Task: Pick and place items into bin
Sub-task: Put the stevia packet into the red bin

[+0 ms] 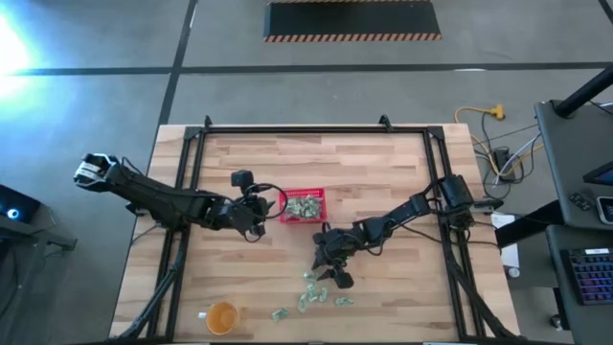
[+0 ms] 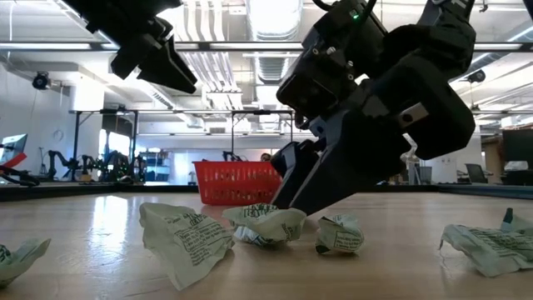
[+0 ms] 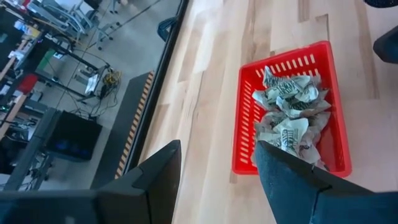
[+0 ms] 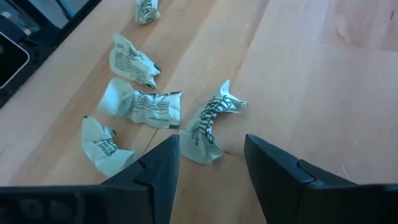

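Crinkled packet (image 4: pixel 208 127) between spread right fingers (image 4: pixel 158 171) (left fingers (image 3: pixel 283 171) spread beside basket (image 3: pixel 245 134))

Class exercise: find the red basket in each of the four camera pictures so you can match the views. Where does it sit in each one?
High view: the red basket sits mid-table, just beside the left gripper.
Low view: small and far back, centre-left, behind the packets.
Left wrist view: large, right of centre, holding packets.
Right wrist view: not in it.
Shared landmark: the wooden table.
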{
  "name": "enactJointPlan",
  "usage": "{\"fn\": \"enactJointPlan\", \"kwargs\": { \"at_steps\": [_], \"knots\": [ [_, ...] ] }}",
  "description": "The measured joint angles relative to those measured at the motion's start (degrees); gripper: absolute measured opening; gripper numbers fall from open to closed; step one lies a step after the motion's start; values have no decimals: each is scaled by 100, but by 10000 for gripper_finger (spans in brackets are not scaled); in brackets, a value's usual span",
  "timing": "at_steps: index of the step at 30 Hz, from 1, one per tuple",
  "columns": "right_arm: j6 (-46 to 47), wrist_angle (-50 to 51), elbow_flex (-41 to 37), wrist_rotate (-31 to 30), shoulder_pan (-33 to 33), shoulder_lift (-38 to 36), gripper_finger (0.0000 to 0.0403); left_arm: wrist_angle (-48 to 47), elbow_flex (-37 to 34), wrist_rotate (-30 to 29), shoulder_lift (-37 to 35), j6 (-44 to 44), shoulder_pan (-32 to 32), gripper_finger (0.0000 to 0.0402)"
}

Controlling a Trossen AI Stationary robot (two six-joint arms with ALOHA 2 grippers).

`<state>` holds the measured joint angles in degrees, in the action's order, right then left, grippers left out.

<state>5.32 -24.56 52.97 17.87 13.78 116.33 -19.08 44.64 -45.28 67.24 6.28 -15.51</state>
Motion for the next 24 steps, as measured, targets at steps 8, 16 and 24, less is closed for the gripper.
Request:
{"fn": "enactJointPlan", "kwargs": {
  "at_steps": [8,16,24],
  "knots": [
    [-346,49,-2,-202,64,-2,128,1,0,0,0,0,0,190],
    [-497,66,-7,-225,68,-2,64,1,2,0,0,0,0,190],
    [-683,123,-15,-232,72,-59,10,0,2,0,0,2,-4,190]
  ]
}}
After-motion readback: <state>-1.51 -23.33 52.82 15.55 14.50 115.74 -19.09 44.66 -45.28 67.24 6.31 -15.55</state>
